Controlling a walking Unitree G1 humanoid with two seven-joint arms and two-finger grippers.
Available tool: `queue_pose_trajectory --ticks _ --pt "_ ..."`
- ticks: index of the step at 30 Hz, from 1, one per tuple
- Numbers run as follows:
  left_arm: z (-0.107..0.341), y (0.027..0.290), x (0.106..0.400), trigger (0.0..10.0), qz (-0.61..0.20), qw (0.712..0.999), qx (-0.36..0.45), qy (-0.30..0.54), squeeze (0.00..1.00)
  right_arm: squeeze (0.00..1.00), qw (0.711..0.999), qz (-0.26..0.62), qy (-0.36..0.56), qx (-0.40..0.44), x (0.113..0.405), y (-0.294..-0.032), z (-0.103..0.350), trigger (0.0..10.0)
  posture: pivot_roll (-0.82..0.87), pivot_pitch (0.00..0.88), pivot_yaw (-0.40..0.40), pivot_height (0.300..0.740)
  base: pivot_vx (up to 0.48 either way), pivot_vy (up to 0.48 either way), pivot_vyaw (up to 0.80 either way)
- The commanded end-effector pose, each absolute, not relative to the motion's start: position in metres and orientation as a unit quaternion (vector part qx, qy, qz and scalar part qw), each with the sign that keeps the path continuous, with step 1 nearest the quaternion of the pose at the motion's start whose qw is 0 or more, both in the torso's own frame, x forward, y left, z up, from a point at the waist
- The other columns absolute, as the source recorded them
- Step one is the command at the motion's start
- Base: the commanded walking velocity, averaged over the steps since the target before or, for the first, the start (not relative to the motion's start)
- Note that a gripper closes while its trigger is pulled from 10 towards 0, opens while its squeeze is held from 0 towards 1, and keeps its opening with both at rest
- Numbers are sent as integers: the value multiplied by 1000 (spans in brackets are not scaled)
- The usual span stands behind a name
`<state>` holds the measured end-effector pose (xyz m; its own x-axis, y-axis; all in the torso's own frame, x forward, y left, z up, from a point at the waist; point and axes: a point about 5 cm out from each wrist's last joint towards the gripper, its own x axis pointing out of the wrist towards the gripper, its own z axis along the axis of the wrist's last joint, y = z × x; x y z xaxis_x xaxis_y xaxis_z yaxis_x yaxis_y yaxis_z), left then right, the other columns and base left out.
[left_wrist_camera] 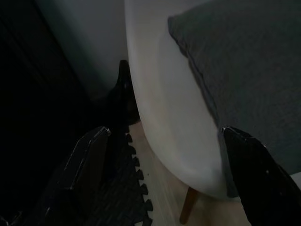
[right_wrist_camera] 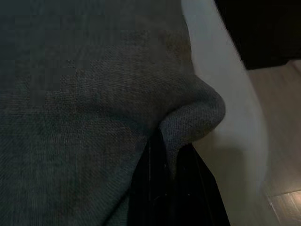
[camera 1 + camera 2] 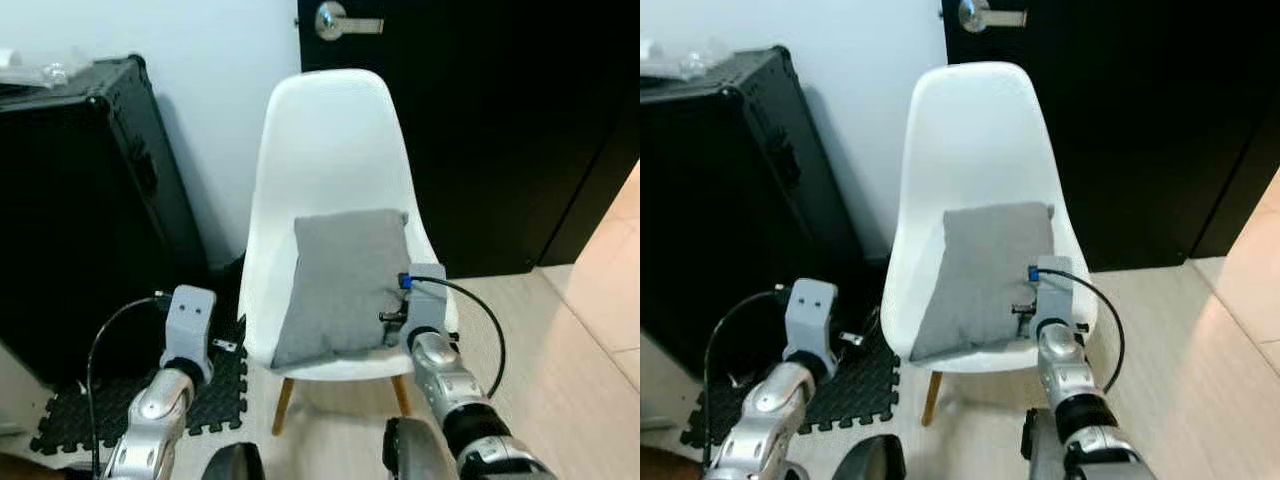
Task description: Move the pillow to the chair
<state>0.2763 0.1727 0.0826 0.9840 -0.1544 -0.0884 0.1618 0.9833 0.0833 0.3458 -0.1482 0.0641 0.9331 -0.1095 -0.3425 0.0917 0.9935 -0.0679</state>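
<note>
The fingers [image 2: 162, 183] of the right gripper [image 2: 171, 188] are pinched on a fold of grey cloth at the pillow's [image 3: 345, 280] near right corner, the fabric bunched up between them. The pillow itself lies on the seat of the white chair [image 3: 330, 140], its top edge leaning against the backrest and its lower edge close to the seat's front rim. So the step in hand looks like the letting-go: the pillow seems already placed, and what counts now is to part the fingers fully before drawing back, so the cloth does not snag and drag the pillow off the front rim (it sits a little aslant as it is). A straight retreat toward the robot, slightly upward, should clear the seat edge.

The left gripper [image 1: 162, 155] hovers beside the chair's left flank with its fingers spread wide and nothing between them; one fingertip lies toward the pillow's edge, the other toward the dark floor mat [image 3: 215, 395].

Further out, a large black case [image 3: 90, 200] stands just left of the chair against the pale wall, and a dark door [image 3: 500, 120] with a lever handle [image 3: 345, 22] is behind and to the right. The chair's wooden legs [image 3: 283, 405] stand on light flooring. Nothing blocks the right arm's way back; the left arm has the case close at its side.
</note>
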Motion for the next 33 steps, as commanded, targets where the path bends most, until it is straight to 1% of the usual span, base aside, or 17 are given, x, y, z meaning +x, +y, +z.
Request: queue_pose_trajectory --ticks 1,3,5,6,8,9,17,18,19,22,27,29,30,33 --pt "86 180 275 10000 -73 995 54 42 0 0 984 -26 173 -26 349 -129 66 10000 94 95 63 515 0 0 0" --pt "86 180 273 10000 -73 995 54 42 0 0 985 -14 173 -22 350 -119 66 10000 100 107 65 511 0 0 0" --pt "85 180 270 10000 -74 995 55 44 0 0 985 8 172 -18 352 -104 69 10000 104 114 64 511 0 0 0" --pt "85 180 270 10000 -74 995 55 44 0 0 985 8 172 -18 352 -104 69 10000 104 114 64 511 0 0 0" --pt "85 180 268 10000 -74 995 54 45 0 0 986 25 165 -24 357 -86 77 10000 107 125 59 511 0 0 0" --pt "86 180 267 10000 -74 995 54 45 0 0 986 28 160 -25 359 -83 81 10000 109 130 57 511 0 0 0" --pt "87 176 263 10000 -72 995 48 46 0 0 990 21 138 -9 367 -75 95 10000 122 142 48 511 0 0 0" --pt "87 175 263 10000 -73 995 47 47 0 125 990 24 140 -11 366 -75 93 10000 122 143 48 511 0 0 0" --pt "87 175 262 10000 -74 995 46 48 0 1000 989 33 144 -7 366 -75 91 10000 120 143 48 511 0 0 0" --pt "87 174 261 10000 -74 995 45 48 0 1000 989 39 145 -5 365 -77 90 10000 116 140 48 511 0 0 0" --pt "84 166 263 10000 -82 995 37 52 0 1000 990 33 134 -1 363 -103 84 10000 93 123 39 511 0 0 0" --pt "84 162 265 10000 -86 994 34 52 0 1000 991 32 128 6 362 -114 82 10000 80 130 39 511 0 0 0" --pt "84 162 265 10000 -86 994 34 52 0 1000 991 32 128 6 362 -114 82 10000 80 130 39 511 0 0 0" --pt "83 157 266 10000 -90 994 29 54 0 1000 992 41 122 -5 357 -128 77 10000 69 118 40 511 0 0 0"
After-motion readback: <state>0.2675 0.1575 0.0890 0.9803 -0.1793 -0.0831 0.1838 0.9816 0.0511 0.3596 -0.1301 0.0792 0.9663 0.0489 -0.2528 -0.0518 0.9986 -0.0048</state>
